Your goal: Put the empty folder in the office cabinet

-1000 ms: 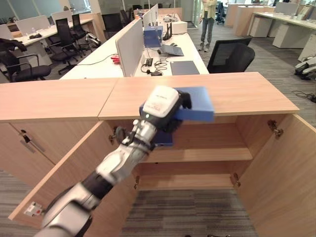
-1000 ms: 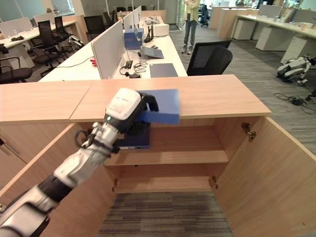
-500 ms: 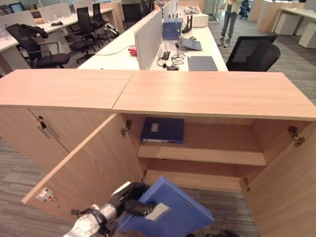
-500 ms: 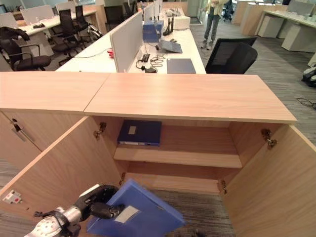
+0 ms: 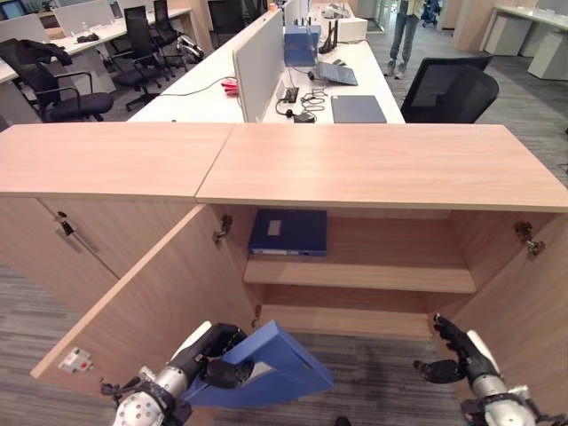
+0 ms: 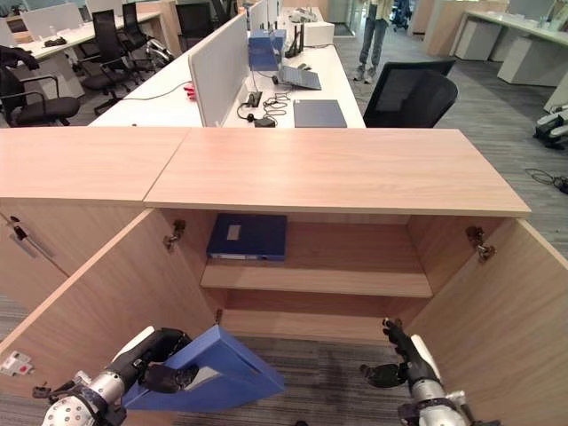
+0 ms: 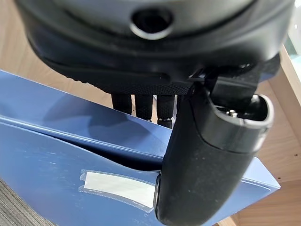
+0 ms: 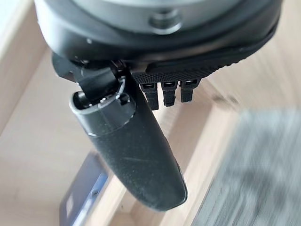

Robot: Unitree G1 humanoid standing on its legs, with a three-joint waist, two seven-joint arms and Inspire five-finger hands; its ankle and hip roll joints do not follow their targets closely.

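Nearest, low and in front of the open cabinet, left hand point(image 5: 206, 353) curled round the upper edge of the blue folder point(image 5: 271, 366), thumb point(image 7: 207, 155) pressed across its front face beside a white label point(image 7: 118, 186), fingers point(image 7: 143, 104) hooked behind the cover. Folder tilted, spine end nearest the hand, far corner reaching out toward the cabinet's lower opening, above the grey carpet point(image 5: 373, 373). Compared with half a second before, folder drawn closer under the hand and showing less of its face, still below shelf height; a second before, held high against the cabinet top. Newly arrived since then, right hand point(image 5: 461, 348) at the lower right, empty, fingers loosely spread and thumb point(image 8: 129, 148) held apart from them, just beside the inner face of the right door point(image 5: 524, 302). To the outer side of the left hand, left door point(image 5: 151, 306) swung wide open. Beyond both hands, cabinet point(image 5: 373, 169) interior with one shelf point(image 5: 373, 277); on that shelf, up and ahead of the left hand, a second blue folder point(image 5: 288, 232) lying flat, unmoved across the earlier pictures. Bottom compartment beneath the shelf holding nothing visible. Farther still, past the cabinet top, a white desk point(image 5: 222, 98) with a divider screen point(image 5: 257, 58), cables and a laptop point(image 5: 358, 108), a black office chair point(image 5: 448, 93) beyond the right hand, and a person point(image 5: 408, 27) standing at the far end of the aisle.
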